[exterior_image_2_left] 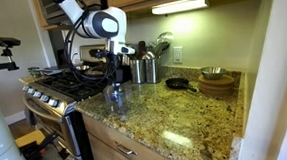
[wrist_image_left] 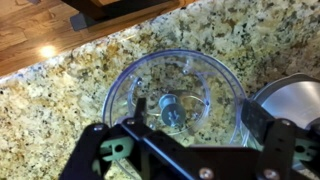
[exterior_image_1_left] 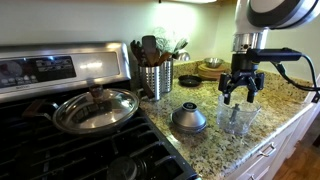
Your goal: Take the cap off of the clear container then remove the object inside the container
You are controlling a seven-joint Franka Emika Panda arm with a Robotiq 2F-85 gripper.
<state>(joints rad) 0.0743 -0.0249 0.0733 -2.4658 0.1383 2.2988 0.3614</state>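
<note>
- Directly over the clear container point(exterior_image_1_left: 238, 119) hangs your tool point(exterior_image_1_left: 243, 93), its fingers spread wide and holding nothing.
- Straight down is your line. In the wrist view the object point(wrist_image_left: 171, 107) sits near the middle of the cup's floor, between the two fingers. You see it almost end-on, so its long axis runs roughly upright, along your approach.
- With the rim open, the cap point(exterior_image_1_left: 189, 118) lies knob up on the bench point(exterior_image_1_left: 215, 142), just beside the container on the side toward the stove point(exterior_image_1_left: 70, 150).
- By my judgement the lid step is done and only the pick is left. The stem is thin, so centre your fingers on it before you close, and mind the cup wall on the way in.
- Farther out stand the utensil canister point(exterior_image_1_left: 155, 78) and the lidded pan point(exterior_image_1_left: 95, 110), both well apart from your path.
</note>
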